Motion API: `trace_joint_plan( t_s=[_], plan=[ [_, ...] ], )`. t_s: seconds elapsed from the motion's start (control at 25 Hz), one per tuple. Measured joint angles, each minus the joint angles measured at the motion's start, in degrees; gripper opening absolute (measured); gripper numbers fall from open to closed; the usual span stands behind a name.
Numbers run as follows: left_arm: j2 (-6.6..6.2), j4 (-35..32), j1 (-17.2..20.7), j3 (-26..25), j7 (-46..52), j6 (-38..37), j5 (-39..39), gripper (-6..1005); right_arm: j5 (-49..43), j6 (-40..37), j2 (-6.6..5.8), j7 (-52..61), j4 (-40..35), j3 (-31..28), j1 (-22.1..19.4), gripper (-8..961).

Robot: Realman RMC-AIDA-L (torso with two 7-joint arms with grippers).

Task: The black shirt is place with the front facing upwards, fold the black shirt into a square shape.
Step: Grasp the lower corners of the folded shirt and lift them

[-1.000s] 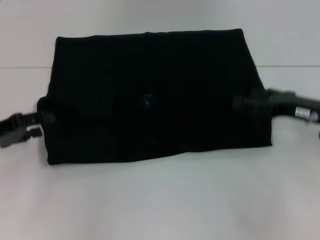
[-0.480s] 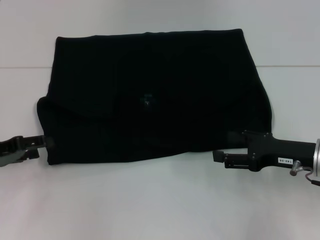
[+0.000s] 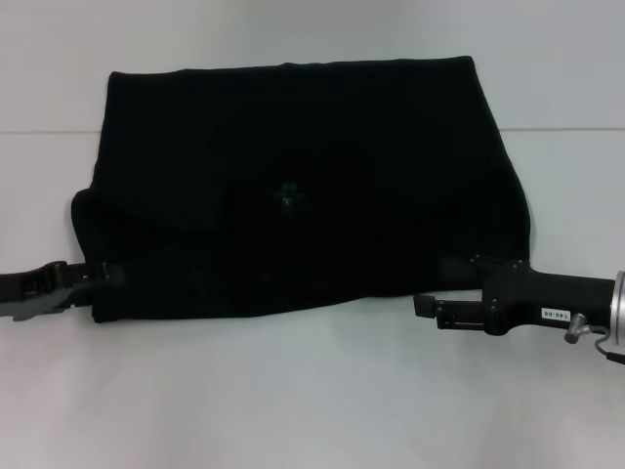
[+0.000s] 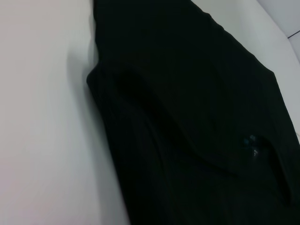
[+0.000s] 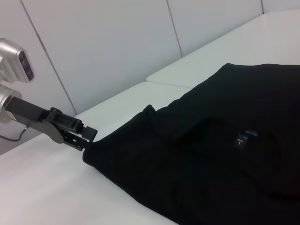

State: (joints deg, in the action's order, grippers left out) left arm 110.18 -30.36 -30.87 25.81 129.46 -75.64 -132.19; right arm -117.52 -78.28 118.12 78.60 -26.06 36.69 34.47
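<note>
Black shirt [image 3: 303, 186] is lying flat on the white surface [image 3: 312, 401], already partly folded into a wide dark slab whose long axis is running left to right across the head view; the lettered front is not showing, and only the small blue neck label [image 3: 287, 193] is peeking out near the middle of the cloth; a softer folded layer is bulging along the near half, giving that edge a slightly uneven line.

Left gripper [image 3: 98, 275] is sitting at the near-left corner of the cloth, its jaws reaching into the dark edge there; the right wrist view shows its tip [image 5: 86, 138] meeting that corner, and the jaws are open, not pinching the fabric.

Right gripper [image 3: 430, 305] is lying at the near-right corner, partly over the hem and pointing inward along the near edge; its jaws are wide open too.

Both arms are flanking the same near edge, one at each end, so the next fold probably depends on lifting that edge evenly and carrying it away from the robot across the short axis.

Counted: one shirt, one label, two grippers, one surface.
</note>
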Motion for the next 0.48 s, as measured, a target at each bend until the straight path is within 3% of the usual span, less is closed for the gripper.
trace_joint_plan(
  t_s=[0.48],
  plan=[
    [0.14,0.17,-1.07,3.78,2.34,-1.49,0.0,757,0.0,0.15,0.0,-0.01,-0.08,-0.23,0.23,915]
  ],
)
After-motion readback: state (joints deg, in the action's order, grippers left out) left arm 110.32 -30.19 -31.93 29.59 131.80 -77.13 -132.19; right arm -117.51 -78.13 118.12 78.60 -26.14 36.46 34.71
